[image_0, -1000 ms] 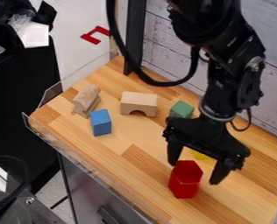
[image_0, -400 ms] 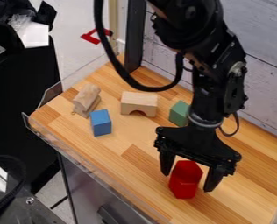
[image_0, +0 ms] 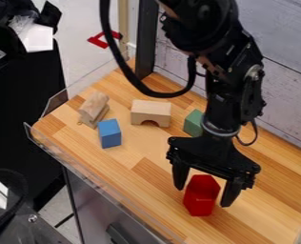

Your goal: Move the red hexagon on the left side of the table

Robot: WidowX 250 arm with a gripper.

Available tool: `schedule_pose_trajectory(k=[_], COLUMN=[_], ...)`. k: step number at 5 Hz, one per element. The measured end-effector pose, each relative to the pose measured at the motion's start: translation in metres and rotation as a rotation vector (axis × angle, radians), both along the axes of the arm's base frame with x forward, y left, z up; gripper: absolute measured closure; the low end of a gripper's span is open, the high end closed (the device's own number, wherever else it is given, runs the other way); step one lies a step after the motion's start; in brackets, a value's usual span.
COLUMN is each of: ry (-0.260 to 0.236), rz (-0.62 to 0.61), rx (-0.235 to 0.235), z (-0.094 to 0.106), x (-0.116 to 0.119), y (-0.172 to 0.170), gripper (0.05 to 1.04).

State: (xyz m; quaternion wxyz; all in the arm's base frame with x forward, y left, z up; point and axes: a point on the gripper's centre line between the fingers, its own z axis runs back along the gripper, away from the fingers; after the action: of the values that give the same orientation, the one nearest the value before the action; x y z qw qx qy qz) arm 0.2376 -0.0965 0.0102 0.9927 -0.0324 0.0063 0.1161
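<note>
red hexagon (image_0: 201, 196) upright on tabletop (image_0: 143, 164), lower rt of view, set in from front edge w/ a strip of wood btwn. gripper (image_0: 203, 196) right over it, jaws spread wide, one each side of hexagon; can't tell if either touches, no grip seen. arm (image_0: 226, 107) comes in from top, blk cable (image_0: 137, 82) looping on its l side.

bare wood runs from hexagon up-l to blue block (image_0: 110, 133), which sits near front edge. arch block (image_0: 151, 112) behind blue, to its rt. green block (image_0: 193, 123) farther rt, just beside arm, partly behind it. natural wood pc (image_0: 95, 108) toward far l end, w/ wood margin btwn it & edge.

clear guard (image_0: 56, 99) along l & front edges. board wall (image_0: 178, 57) & blk post (image_0: 146, 38) bound the back.
</note>
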Motion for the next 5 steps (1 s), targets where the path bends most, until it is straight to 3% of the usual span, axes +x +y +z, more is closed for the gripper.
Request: schedule_pose_trajectory(k=[2, 3, 4, 5], ry=[0.061, 0.094, 0.079, 0.075], rz=[0.01, 0.013, 0.024, 0.038], rx=[-0.017, -0.007, -0.01, 0.0], z=[-0.021, -0.029, -0.031, -0.03], x=[-0.004, -0.005, -0.004, -0.006], y=[0.002, 0.005, 0.007, 0.009], gripper=[0.083, 0.133, 0.318, 0.318])
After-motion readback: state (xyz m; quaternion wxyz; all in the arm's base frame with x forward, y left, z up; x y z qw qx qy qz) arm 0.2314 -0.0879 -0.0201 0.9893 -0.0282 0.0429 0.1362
